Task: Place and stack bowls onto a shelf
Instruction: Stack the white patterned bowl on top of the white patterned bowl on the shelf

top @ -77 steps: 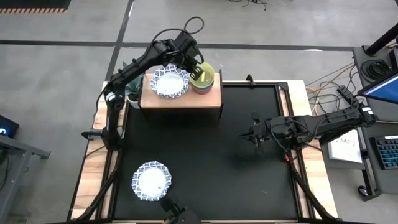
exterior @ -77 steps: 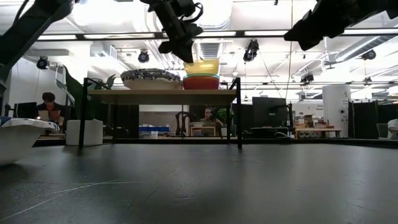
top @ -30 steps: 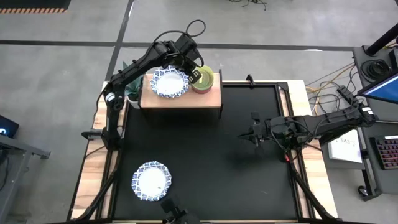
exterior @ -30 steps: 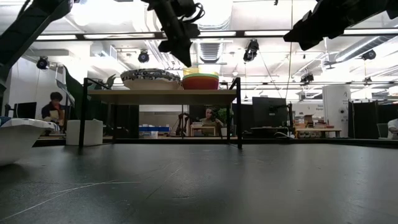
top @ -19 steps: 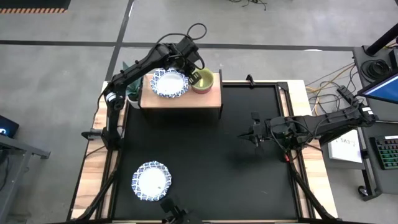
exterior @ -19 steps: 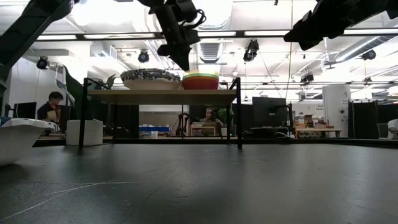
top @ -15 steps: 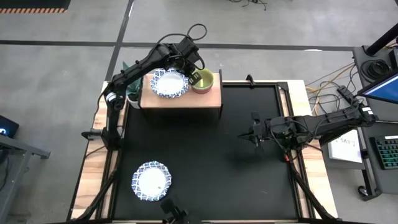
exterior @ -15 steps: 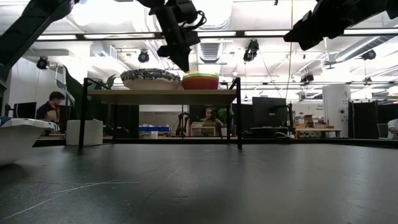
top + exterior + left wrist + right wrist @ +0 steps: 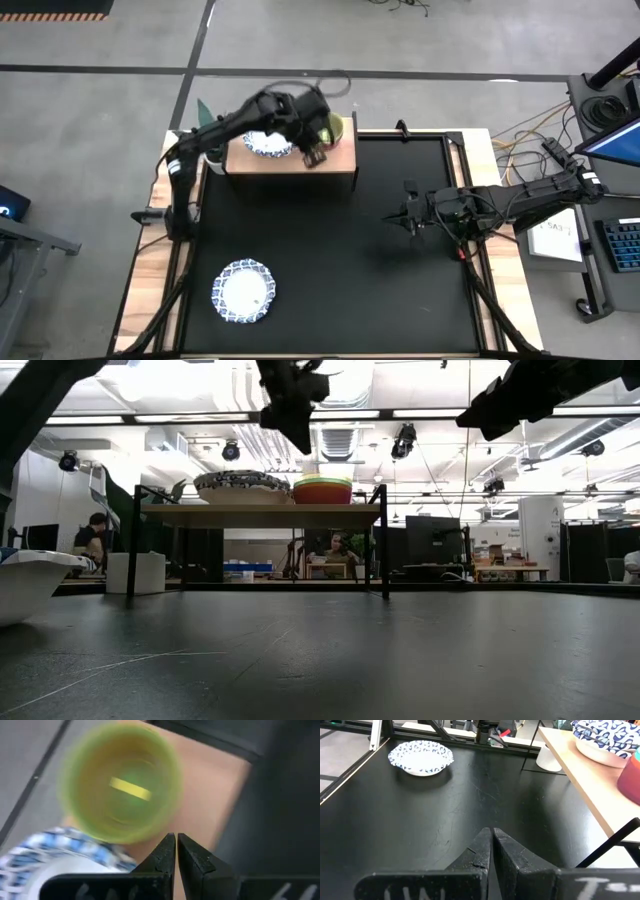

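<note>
Landmark: shelf [image 9: 290, 162], far-left corner of the black mat [image 9: 330, 260]. Left of it and nearer the camera, a lone patterned bowl [image 9: 243, 291] on the mat. On the shelf's left half, stacked patterned bowls [image 9: 241, 487]. Beside them on the right, colored bowl stack [image 9: 322, 490], yellow-green on top. My left claw [image 9: 314, 154] hangs above the shelf's front edge, closed, empty. Far right of the shelf my right claw [image 9: 401, 218] over the mat, closed, empty.

Pale matt wood is seen on the shelf [image 9: 290, 164]; a scuffed, matt black mat [image 9: 340, 260] covers the tabletop.
</note>
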Robot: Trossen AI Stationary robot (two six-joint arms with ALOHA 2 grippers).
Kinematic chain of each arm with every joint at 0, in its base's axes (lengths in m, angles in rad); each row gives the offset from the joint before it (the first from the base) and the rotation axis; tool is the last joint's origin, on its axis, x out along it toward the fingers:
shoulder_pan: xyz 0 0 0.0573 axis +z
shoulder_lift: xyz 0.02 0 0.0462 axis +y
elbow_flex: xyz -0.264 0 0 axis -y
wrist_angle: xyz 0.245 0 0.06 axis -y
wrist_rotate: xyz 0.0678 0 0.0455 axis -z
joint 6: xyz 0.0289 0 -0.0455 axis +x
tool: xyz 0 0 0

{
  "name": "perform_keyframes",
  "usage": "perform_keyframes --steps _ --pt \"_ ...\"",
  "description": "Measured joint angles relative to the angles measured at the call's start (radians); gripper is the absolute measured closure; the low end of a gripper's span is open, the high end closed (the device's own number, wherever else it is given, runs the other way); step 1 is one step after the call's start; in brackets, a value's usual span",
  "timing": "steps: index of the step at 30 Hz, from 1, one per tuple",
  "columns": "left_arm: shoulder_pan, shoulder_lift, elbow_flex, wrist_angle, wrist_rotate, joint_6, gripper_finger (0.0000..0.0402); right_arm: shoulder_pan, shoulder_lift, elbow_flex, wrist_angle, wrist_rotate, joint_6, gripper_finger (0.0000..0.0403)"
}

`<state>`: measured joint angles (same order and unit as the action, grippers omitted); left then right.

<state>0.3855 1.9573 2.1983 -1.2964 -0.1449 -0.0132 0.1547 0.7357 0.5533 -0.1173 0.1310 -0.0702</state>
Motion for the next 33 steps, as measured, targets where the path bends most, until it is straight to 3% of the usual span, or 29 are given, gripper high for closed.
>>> perform_keyframes --steps 10,15,24,29,33 --pt "-0.290 -0.001 -0.002 -0.205 0.000 -0.116 0.0401 0.000 0.000 0.000 0.000 0.000 0.001 0.0394" --pt "-0.437 -0.003 -0.007 -0.230 -0.005 -0.207 0.0400 0.000 0.000 0.000 0.000 0.000 0.008 0.0394" --pt "-0.642 -0.011 -0.032 -0.241 -0.171 -0.384 0.0400 0.000 0.000 0.000 0.000 -0.001 0.011 0.0394" --pt "-0.715 -0.032 -0.129 -0.221 -0.226 -0.460 0.0401 0.000 0.000 0.000 0.000 -0.001 0.009 0.0394" --pt "-0.748 -0.095 -0.308 -0.136 -0.237 -0.518 0.0401 0.000 0.000 0.000 0.004 -0.001 0.007 0.0394"
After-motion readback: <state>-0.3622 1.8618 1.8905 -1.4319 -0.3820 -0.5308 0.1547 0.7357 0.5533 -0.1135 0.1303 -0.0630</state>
